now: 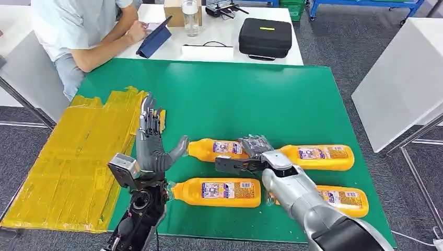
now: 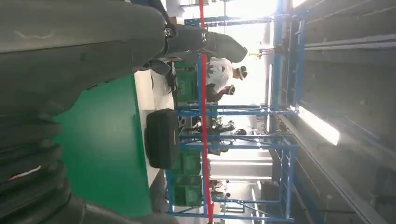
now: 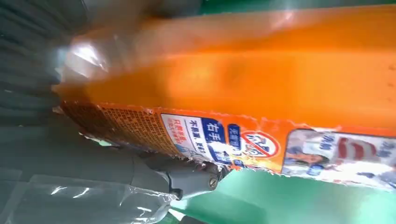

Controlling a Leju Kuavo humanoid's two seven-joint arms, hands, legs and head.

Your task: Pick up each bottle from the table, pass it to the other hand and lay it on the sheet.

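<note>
I see grey carpet (image 1: 334,42) underfoot and white tables (image 1: 402,78) around my green one (image 1: 235,94). Blue metal racks (image 2: 280,140) stand behind, under a bright ceiling strip light (image 2: 317,123).

Head view: high, looking down on green table (image 1: 251,99); wrist views close, sideways, sharing table.

The orange bottle (image 3: 280,84) seen close in the right wrist view carries a label with Chinese characters in white on blue, among them "右手" and, smaller, "不翻瓶"; beside them sits a red circle-and-slash prohibition sign. A panel of fine print on the same label is too small to read. From the head view, the labels on the bottles on the green table (image 1: 251,99) are too small to read.
</note>
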